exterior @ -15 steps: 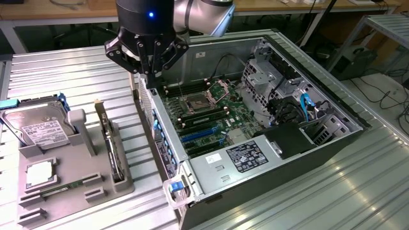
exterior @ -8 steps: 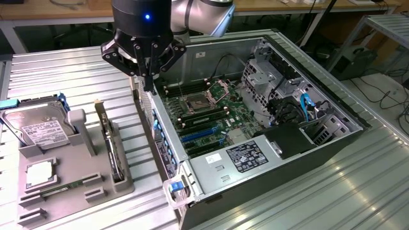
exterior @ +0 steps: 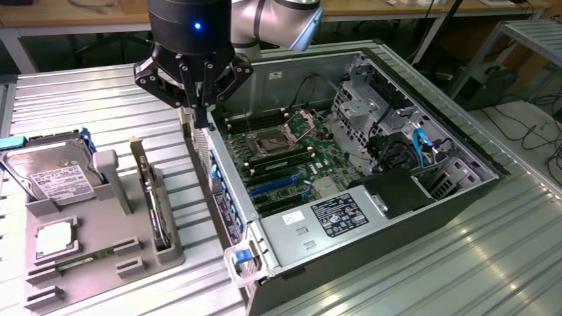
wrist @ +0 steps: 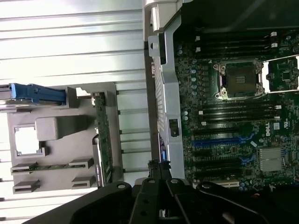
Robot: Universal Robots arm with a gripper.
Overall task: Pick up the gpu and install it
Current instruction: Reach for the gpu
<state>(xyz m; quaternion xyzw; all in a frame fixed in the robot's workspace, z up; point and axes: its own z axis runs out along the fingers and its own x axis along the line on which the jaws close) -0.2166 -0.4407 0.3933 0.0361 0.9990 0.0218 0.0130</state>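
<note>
Pincer (exterior: 201, 120) is hanging with its jaws pressed together, gripping nothing, above the computer case's (exterior: 351, 257) wall nearest the grey holder (exterior: 105, 263). On the surface (exterior: 88, 99), from the exterior view's left, the hard drive (exterior: 52, 174) is sitting in that holder. The gpu (exterior: 154, 197) is standing on edge in its slot, and the case is lying with its motherboard (exterior: 299, 158) showing.

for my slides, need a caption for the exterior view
Closed gripper above the edge of the open computer case; graphics card upright in the grey holder
</note>
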